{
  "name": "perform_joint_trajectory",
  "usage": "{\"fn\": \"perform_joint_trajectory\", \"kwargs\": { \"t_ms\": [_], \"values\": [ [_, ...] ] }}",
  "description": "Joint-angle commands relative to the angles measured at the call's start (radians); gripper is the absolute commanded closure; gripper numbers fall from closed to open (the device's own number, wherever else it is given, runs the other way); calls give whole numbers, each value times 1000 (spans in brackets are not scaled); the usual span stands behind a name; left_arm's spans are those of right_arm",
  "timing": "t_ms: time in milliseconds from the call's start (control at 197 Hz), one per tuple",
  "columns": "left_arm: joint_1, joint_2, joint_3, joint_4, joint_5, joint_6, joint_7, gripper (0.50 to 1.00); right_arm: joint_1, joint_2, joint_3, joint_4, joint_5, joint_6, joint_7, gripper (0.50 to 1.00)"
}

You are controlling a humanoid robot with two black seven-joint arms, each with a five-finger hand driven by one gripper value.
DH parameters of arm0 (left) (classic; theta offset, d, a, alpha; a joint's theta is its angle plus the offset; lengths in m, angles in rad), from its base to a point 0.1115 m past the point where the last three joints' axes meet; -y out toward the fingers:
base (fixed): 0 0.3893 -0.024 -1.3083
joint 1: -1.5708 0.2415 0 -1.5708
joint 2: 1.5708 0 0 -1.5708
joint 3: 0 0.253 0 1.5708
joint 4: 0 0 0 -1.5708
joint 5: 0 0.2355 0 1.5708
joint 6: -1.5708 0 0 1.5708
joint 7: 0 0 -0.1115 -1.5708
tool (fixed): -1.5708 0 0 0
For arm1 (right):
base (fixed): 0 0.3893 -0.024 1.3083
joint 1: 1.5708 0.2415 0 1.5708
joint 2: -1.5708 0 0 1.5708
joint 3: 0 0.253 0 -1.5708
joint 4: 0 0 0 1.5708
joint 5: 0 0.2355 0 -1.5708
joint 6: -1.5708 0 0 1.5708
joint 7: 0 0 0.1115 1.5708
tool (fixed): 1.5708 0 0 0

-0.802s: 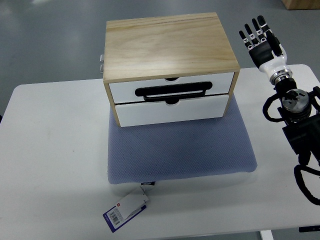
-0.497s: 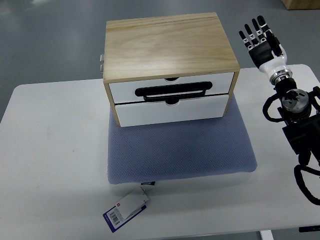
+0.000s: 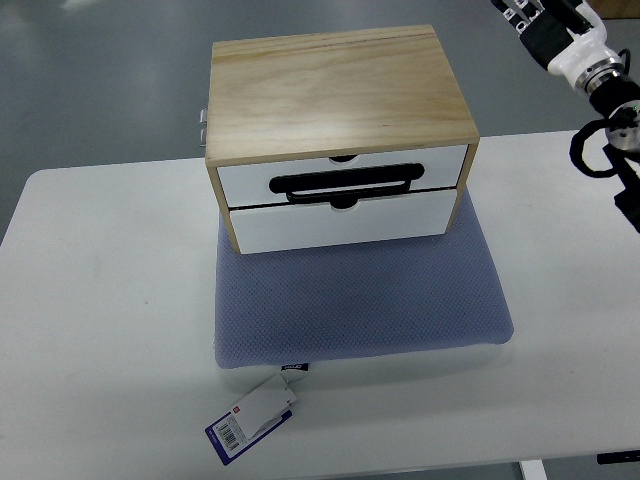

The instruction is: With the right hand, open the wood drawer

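Two white drawer fronts face you in the wood drawer box (image 3: 340, 105), which sits on the far end of a blue-grey mat (image 3: 360, 300) on the white table (image 3: 100, 300). Both drawers look fully closed, so nothing of the task is done yet. Your right hand (image 3: 550, 28) is at the top right corner, mostly cut off by the picture's edge; you cannot tell whether its fingers are spread or curled, only that it holds nothing. From that hand the box lies down and to the left, well apart, with bare floor and table between.

The place to take hold is the black handle (image 3: 345, 184), a long flat loop lying across the front of the upper drawer (image 3: 340, 170), just above the seam. Each front also has a small dark finger notch at its middle edge. Expect the handle to be stiff and narrow, with little room for fingers behind it, so hook it rather than pinch.

The box is probably light and sits on a soft mat, so a hard pull may drag the whole thing toward you instead of sliding the drawer. Pull straight and slowly. A paper tag (image 3: 252, 418) lies at the mat's near edge, far from the hand.
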Motion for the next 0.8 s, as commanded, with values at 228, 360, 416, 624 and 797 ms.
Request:
{"fn": "perform_joint_trajectory", "kwargs": {
  "t_ms": [228,360,416,624,797],
  "values": [
    [-10,0,0,0,0,0,0,500,344,-173,-488,205,-210,-31,-143,554],
    [-14,0,0,-1,0,-1,0,500,476,-193,-645,320,-283,-21,-204,554],
    [-14,0,0,-1,0,-1,0,500,551,-190,-737,366,-283,-19,-253,554],
    [-14,0,0,3,-1,0,0,500,716,-179,-932,504,-279,15,-356,554],
    [-14,0,0,8,-1,0,0,500,843,-193,-1102,746,-268,56,-420,554]
  ]
}}
